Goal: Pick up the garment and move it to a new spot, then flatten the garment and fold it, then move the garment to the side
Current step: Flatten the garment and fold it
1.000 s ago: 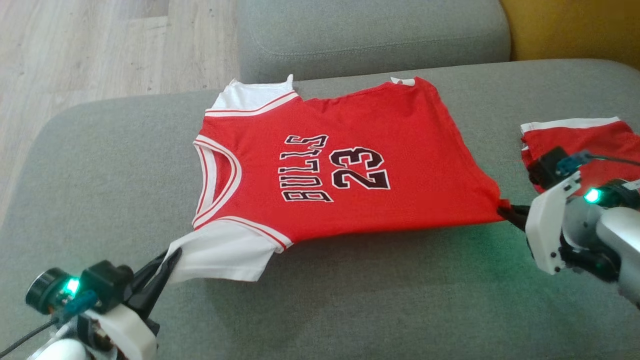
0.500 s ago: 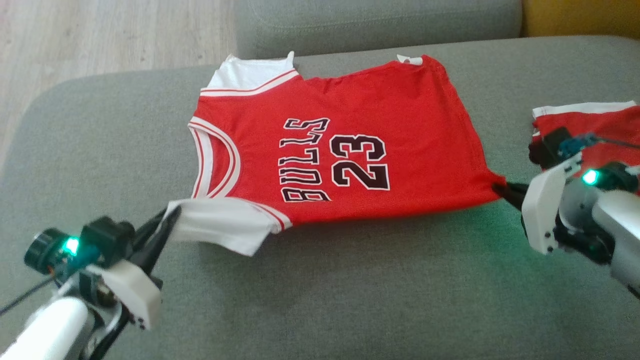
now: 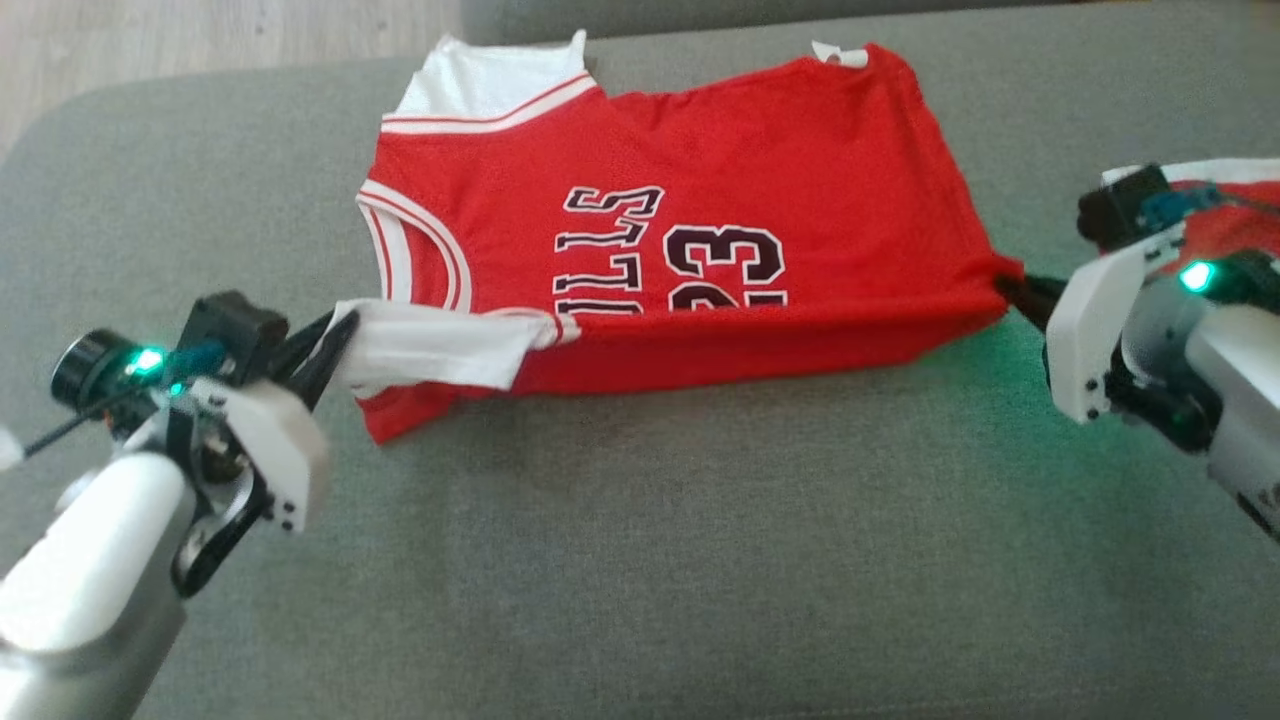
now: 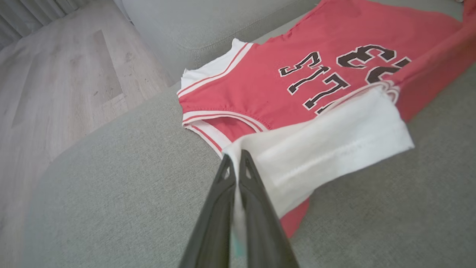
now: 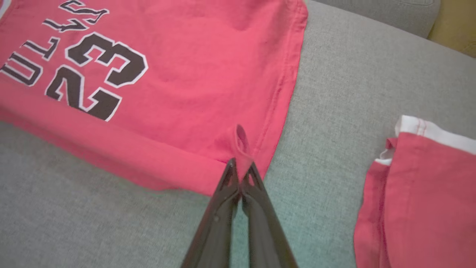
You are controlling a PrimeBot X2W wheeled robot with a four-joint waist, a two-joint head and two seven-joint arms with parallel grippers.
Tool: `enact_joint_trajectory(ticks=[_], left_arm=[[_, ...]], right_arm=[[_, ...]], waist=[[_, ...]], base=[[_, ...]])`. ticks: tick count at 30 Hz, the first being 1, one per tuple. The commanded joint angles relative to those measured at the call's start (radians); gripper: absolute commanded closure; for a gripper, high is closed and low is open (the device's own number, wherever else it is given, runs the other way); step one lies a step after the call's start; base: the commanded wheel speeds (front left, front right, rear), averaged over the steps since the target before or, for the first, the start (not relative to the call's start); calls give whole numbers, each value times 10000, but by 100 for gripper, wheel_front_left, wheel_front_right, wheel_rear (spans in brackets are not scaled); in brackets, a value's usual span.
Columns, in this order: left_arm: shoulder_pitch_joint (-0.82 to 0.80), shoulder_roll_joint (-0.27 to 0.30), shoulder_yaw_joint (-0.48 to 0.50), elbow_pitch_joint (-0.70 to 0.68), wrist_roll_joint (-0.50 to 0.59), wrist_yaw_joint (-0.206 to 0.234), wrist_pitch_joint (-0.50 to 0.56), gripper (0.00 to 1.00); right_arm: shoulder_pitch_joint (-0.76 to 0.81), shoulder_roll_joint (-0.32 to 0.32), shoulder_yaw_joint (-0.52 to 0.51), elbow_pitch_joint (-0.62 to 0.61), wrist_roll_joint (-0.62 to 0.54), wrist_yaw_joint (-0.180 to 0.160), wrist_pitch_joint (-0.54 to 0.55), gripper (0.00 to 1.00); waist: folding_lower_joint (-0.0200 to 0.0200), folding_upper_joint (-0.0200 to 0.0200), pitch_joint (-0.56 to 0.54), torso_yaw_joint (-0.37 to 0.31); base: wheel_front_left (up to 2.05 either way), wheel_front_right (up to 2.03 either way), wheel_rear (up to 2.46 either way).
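**A:** What takes up the most room?

**B:** A grey sofa seat point(image 3: 640, 560). It runs across nearly the whole head view, and pale wood floor point(image 4: 55, 74) lies past its rounded edge.

**A:** Where is the garment?

**B:** The red jersey point(image 3: 720, 140) lies on that seat, toward the far middle of the head view. Its printed side is up, with the neck toward the robot's left and the hem toward its right. The far half rests flat. The near long edge is lifted off the cushion and turned over toward the print, so a red fold covers the lower part of the black word and number.

**A:** Is there anything else on the seat?

**B:** A second red piece point(image 5: 427, 193) with white trim lies apart from the jersey's hem, on the robot's right.

**A:** And the sleeves?

**B:** The far white sleeve point(image 3: 480, 80) lies flat. The near white sleeve point(image 4: 327, 149) is held up off the cushion and drawn across just below the neck opening.

**A:** What about the fingers?

**B:** The left fingers point(image 4: 219, 201) are pressed together on the edge of the near white sleeve. The right fingers point(image 5: 223, 201) are pinching the near corner of the hem, and a small loop of red cloth pokes out beyond their tips.
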Motion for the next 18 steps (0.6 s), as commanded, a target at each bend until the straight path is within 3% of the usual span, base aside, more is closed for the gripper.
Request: enact_joint_trajectory(ticks=[1, 8, 12, 13, 14, 18], left_arm=[[-834, 241, 357, 41, -83, -55, 101, 100], [-2078, -160, -254, 1316, -140, -125, 135, 100], [-2890, -662, -477, 2353, -300, -135, -31, 100], [-3065, -788, -446, 2565, -293, -119, -170, 16], [-3235, -919, -389, 2781, -270, -42, -380, 0], [-3847, -1422, -63, 3466, -37, 548, -1799, 0]], right_arm=[[-323, -60, -114, 77, -72, -9, -174, 100], [-806, 365, -6, 753, -219, -9, -476, 100], [-1020, 549, -13, 1195, -155, -9, -829, 100], [-1109, 580, -43, 1335, -230, -9, -1040, 65], [-1183, 640, -104, 1509, -270, -9, -1245, 0], [-1451, 965, -504, 2110, -262, -9, -2216, 0]], waist=[[-1, 0, 205, -5], [-1, 0, 716, -56], [-1, 0, 934, -6], [-1, 0, 965, 2], [-1, 0, 989, 3], [-1, 0, 1028, 13]], base=[[0, 0, 0], [0, 0, 0], [0, 0, 0], [0, 0, 0], [0, 0, 0], [0, 0, 0]])
